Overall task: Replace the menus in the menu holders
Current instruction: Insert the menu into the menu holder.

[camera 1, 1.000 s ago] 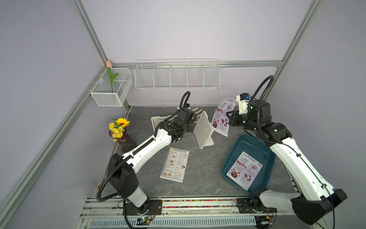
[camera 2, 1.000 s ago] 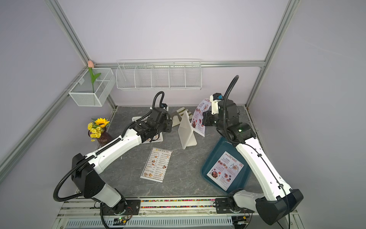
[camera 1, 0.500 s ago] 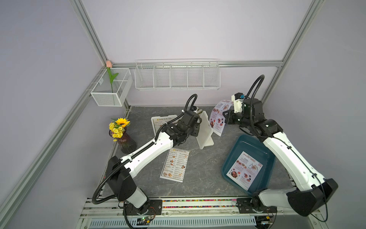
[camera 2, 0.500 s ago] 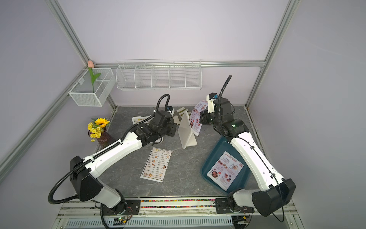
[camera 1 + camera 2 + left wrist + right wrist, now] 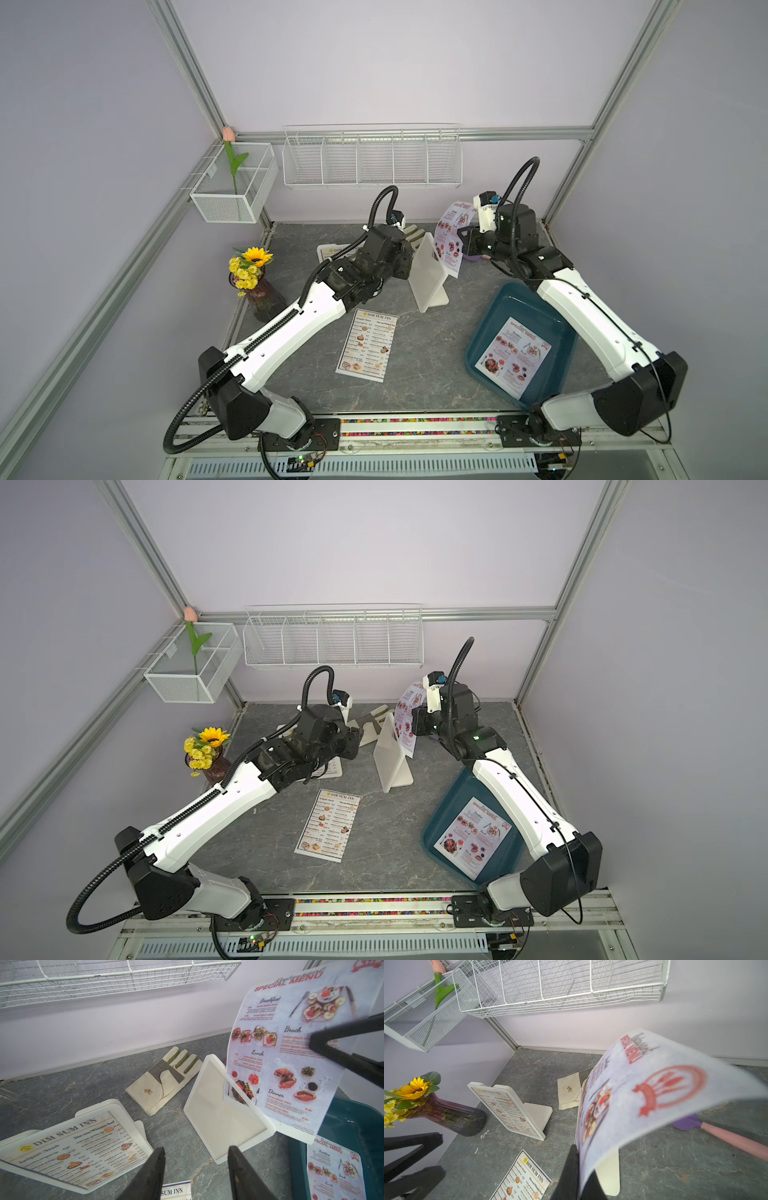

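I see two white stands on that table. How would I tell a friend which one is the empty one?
Start at the grey table, below the long wire rack on the back wall. Near the table's middle stands a white holder, upright on its foot, beside the held-up red-headed menu. Its window is blank, while the other holder further left shows a DIM SUM INN sheet.

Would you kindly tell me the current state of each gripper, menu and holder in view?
right gripper: shut on the held SPECIAL MENU
left gripper: open, empty
held SPECIAL MENU: lifted, curled, lower corner at the empty holder
empty holder: upright, nothing seated inside
filled holder: upright, DIM SUM INN sheet inside
loose DIM SUM INN menu: flat on table
second SPECIAL MENU: flat in teal tray
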